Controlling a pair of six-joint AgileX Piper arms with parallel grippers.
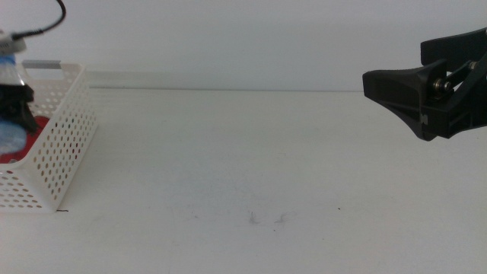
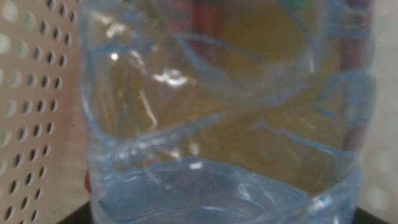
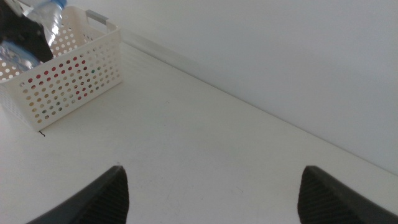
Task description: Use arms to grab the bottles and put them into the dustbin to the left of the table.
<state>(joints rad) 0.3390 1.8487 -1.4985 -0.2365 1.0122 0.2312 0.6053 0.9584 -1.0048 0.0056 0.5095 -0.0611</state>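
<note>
My left gripper (image 1: 15, 103) is at the far left, over the white perforated dustbin (image 1: 65, 144), shut on the clear water bottle (image 1: 11, 137). The bottle hangs partly inside the bin. It fills the left wrist view (image 2: 217, 124), with the bin's holed wall (image 2: 31, 93) beside it. Yellow liquid of the yellow bottle (image 2: 267, 37) and some red show through it. Something red shows inside the bin. My right gripper (image 1: 396, 87) is open and empty, raised above the table's right side. Its wrist view shows the bin (image 3: 74, 74) and the held bottle (image 3: 46, 18) far off.
The white table (image 1: 251, 167) has faint dark scuff marks (image 1: 266, 219) near the front middle. A pale wall rises behind the table's back edge. The bin stands at the table's left edge.
</note>
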